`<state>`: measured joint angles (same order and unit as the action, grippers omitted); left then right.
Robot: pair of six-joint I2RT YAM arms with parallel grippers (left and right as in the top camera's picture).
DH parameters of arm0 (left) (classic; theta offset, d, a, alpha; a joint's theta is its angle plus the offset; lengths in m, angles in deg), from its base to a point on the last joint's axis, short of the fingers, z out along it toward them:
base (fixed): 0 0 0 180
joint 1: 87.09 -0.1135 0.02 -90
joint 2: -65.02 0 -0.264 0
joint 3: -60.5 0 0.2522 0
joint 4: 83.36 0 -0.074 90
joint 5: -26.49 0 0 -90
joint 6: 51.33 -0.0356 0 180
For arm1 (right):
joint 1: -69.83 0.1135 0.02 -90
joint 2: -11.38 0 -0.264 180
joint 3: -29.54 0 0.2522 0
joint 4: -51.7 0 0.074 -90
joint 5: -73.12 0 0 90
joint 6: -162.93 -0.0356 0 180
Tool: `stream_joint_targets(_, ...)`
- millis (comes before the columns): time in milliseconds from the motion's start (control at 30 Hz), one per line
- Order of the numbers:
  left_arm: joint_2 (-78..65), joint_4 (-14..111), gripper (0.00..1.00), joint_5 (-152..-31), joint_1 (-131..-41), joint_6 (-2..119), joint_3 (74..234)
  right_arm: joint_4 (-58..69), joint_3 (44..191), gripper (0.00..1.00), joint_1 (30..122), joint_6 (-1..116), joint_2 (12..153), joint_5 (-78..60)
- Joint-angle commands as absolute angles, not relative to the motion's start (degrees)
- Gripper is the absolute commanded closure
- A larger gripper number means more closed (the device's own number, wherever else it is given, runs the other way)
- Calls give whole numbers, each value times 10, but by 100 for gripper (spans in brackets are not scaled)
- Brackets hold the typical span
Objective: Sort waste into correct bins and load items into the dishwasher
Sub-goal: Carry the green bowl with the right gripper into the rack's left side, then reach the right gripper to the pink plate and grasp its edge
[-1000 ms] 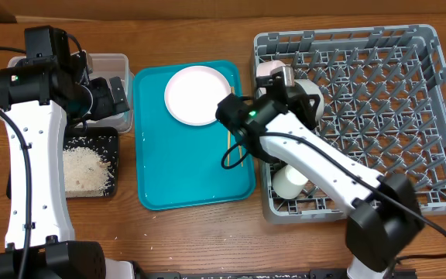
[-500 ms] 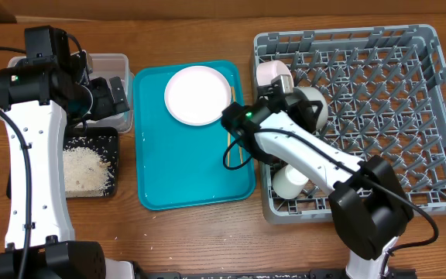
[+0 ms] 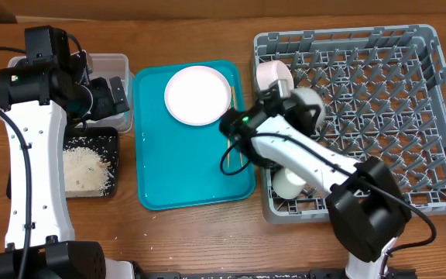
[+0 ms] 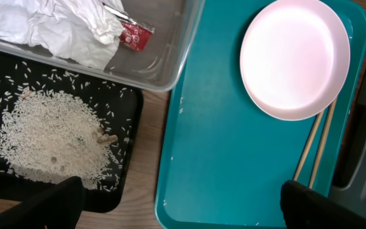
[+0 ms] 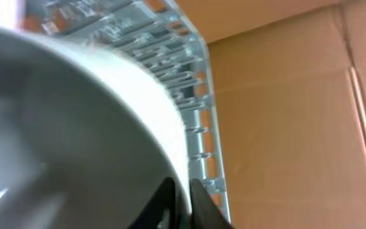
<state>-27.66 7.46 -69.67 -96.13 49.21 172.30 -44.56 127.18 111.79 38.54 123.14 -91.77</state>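
My right gripper is shut on the rim of the pale grey-green bowl, which fills the right wrist view. From overhead that bowl sits tilted in the left column of the grey dishwasher rack, with the right gripper at its left side. A pink bowl stands behind it and a white cup in front. The plate and the chopsticks lie on the teal tray. My left gripper hangs open above the tray's left edge.
The clear tub holds crumpled napkins and a red-and-white wrapper. Rice lies heaped in the black tray in front of it. The rack's wall is close beside the held bowl, with brown cardboard beyond.
My right gripper has drawn slightly toward the table's front with the grey-green bowl, uncovering more of the pink bowl. The left arm has not moved.
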Motion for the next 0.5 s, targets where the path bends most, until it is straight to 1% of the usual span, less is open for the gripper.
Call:
stream_joint_targets(0,-271,75,0,-693,-961,492,1734,-449,1262,85,1154,385,1231,-873)
stream_joint_targets(33,-271,75,0,-693,-961,492,1734,-449,1262,83,1160,385,1231,-873)
stream_joint_targets(100,-271,75,0,-693,-961,492,1734,-449,1263,73,1171,385,1231,-872)
stream_joint_targets(133,-271,75,0,-693,-961,492,1734,-449,1263,69,1175,385,1231,-872)
stream_joint_targets(200,-271,75,0,-693,-961,492,1734,-449,1263,55,1184,385,1231,-872)
stream_joint_targets(233,-271,75,0,-693,-961,492,1734,-449,1263,44,1187,385,1230,-872)
stream_joint_targets(333,-271,75,0,-693,-961,492,1734,-449,1265,28,1195,385,1230,-872)
stream_joint_targets(400,-271,75,0,-693,-961,492,1734,-450,1271,20,1197,385,1230,-872)
stream_joint_targets(467,-271,75,0,-693,-961,492,1734,-452,1284,16,1197,385,1229,-868)
